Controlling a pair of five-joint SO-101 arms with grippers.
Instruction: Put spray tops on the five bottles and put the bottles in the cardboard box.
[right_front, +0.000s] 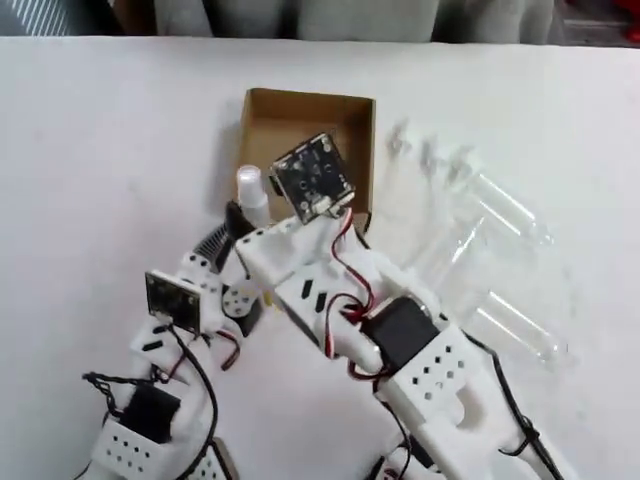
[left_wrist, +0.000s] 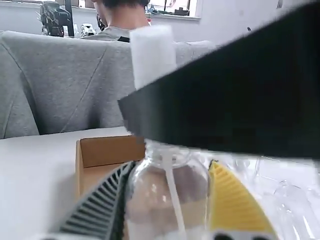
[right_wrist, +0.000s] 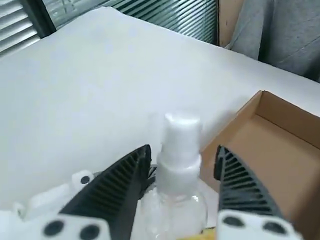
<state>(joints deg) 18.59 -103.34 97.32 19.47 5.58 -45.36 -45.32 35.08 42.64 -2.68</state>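
The left jaws are clenching the upright bottle (left_wrist: 167, 200) by its body, while the right jaws are hanging released either side of its spray top (right_wrist: 180, 145). In the high view the bottle is standing left of centre, just beside the left wall of the cardboard box (right_front: 300, 97).

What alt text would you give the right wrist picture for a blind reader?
A bottle with a white spray top stands between the black fingers of the right gripper; an open cardboard box sits beside it on the white table.
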